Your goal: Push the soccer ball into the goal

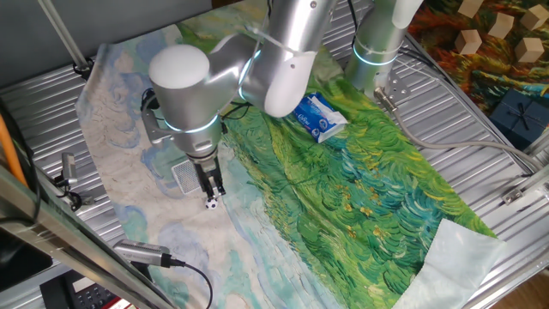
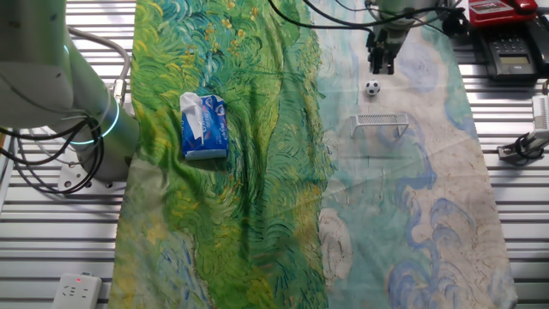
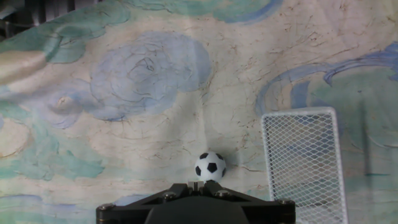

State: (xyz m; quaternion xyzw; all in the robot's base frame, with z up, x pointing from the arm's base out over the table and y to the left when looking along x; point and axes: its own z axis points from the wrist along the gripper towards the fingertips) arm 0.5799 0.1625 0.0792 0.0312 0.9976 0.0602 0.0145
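The soccer ball (image 1: 211, 203) is a tiny white ball with black patches on the pale part of the painted cloth. My gripper (image 1: 212, 193) is shut and empty, its tips a little above the ball, not touching it. The goal (image 1: 184, 176) is a small white mesh frame beside the gripper, partly hidden by it. In the other fixed view the gripper (image 2: 378, 67) is above the ball (image 2: 371, 87), and the goal (image 2: 382, 125) lies in front of the ball. In the hand view the ball (image 3: 210, 166) appears close to the gripper (image 3: 199, 185), with the goal (image 3: 303, 165) to its right.
A blue-and-white packet (image 1: 319, 116) lies on the green part of the cloth (image 1: 369, 180), also in the other fixed view (image 2: 204, 126). Wooden blocks (image 1: 480, 34) and a blue box (image 1: 519, 116) sit at the far right. A desk telephone (image 2: 506, 51) stands beside the cloth.
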